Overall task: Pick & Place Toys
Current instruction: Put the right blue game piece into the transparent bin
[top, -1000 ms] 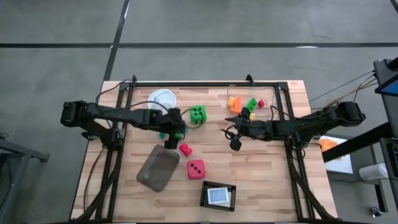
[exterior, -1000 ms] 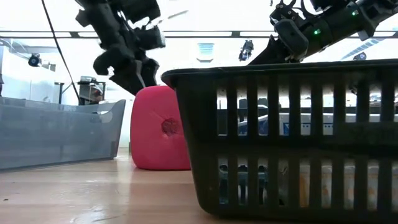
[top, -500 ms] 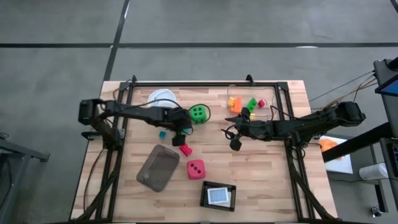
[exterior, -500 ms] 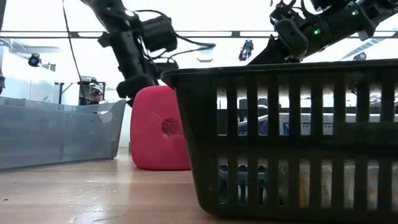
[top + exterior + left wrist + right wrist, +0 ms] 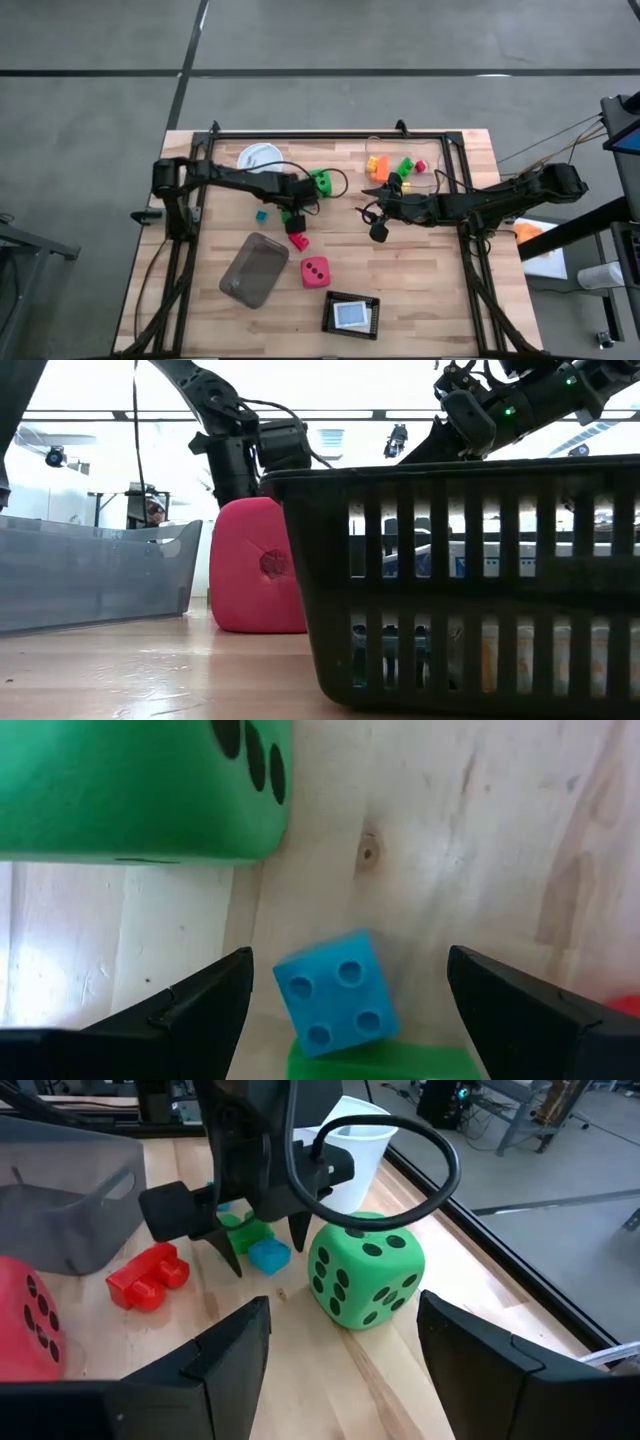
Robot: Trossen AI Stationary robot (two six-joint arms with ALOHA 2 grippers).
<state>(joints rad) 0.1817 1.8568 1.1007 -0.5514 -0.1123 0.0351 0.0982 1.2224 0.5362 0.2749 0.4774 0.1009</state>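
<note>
So the left gripper hangs wide-jawed and empty over the blue brick beside the green die, apparently lining up a grab, while the right gripper waits mid-surface, jaws also apart and empty.

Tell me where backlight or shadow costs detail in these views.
Low view: the bright room behind backlights the black basket, leaving it and the arms as silhouettes. Right wrist view: even light, soft shadow under the green die. Left wrist view: the blue brick is evenly lit, no glare.

High view straight down on my table, low view level across; both wrist views share the green die, close up
</note>
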